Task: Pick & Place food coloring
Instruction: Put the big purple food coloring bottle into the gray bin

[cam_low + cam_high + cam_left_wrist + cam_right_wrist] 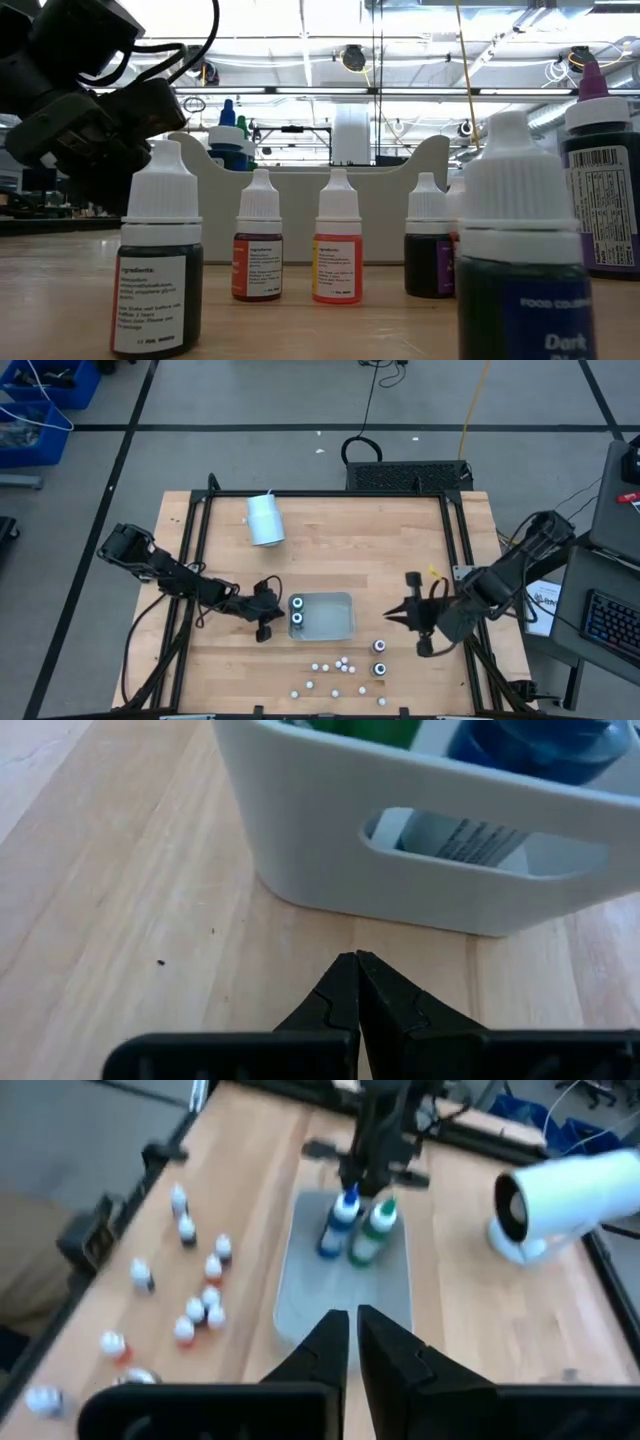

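Observation:
The grey tray [335, 622] sits mid-table with two larger food coloring bottles, a blue one [338, 1227] and a green one [374, 1232], standing at its left end. Two more dark bottles [380, 657] stand on the table right of the tray, and several small white-capped bottles [340, 665] are scattered toward the near edge. My left gripper [355, 960] is shut, just off the tray's left wall [300, 870] without touching it. My right gripper [350, 1320] is shut, right of the tray [390, 616], pointing at it and touching nothing.
A large white cylinder [265, 520] lies on its side toward the far left of the table. The low view looks past the small bottles [337, 240] to the tray's long near side. A black frame edges the table [455, 540]. Bare wood lies right of the cylinder.

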You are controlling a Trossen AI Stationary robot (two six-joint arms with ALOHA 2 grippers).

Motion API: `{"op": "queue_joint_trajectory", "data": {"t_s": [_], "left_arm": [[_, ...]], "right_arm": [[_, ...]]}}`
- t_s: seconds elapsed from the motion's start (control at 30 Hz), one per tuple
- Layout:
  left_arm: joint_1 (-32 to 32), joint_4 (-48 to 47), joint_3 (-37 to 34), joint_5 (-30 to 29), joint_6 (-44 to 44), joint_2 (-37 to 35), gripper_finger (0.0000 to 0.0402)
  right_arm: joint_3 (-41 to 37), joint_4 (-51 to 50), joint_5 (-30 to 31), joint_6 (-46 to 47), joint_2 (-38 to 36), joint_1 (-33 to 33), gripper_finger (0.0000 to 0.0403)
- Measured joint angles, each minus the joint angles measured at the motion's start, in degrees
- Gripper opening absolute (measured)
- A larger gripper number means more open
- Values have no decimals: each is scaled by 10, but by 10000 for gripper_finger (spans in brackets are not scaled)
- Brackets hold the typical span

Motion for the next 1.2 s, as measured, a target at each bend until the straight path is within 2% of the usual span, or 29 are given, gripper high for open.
{"op": "queue_joint_trajectory", "data": {"t_s": [0.1,0.27,0.37,0.47,0.63,0.8,0.97,1.2], "left_arm": [[7,16,0,0,0,0,6],[18,31,0,0,21,-3,6],[21,28,0,0,34,-4,6],[21,28,0,0,35,-4,6],[21,27,0,0,35,-4,6],[21,25,0,0,38,-4,6],[21,25,0,0,39,-4,6],[21,25,0,0,49,-4,6]], "right_arm": [[-64,17,-13,12,-21,2,18],[-162,128,-141,27,-32,-18,34],[-198,186,-184,26,-27,-26,67],[-211,196,-211,8,-16,-31,115],[-221,220,-209,-6,7,-30,196],[-242,280,-209,-22,37,-30,241],[-251,292,-209,-22,61,-31,251],[-251,340,-210,-39,100,-32,239]]}}
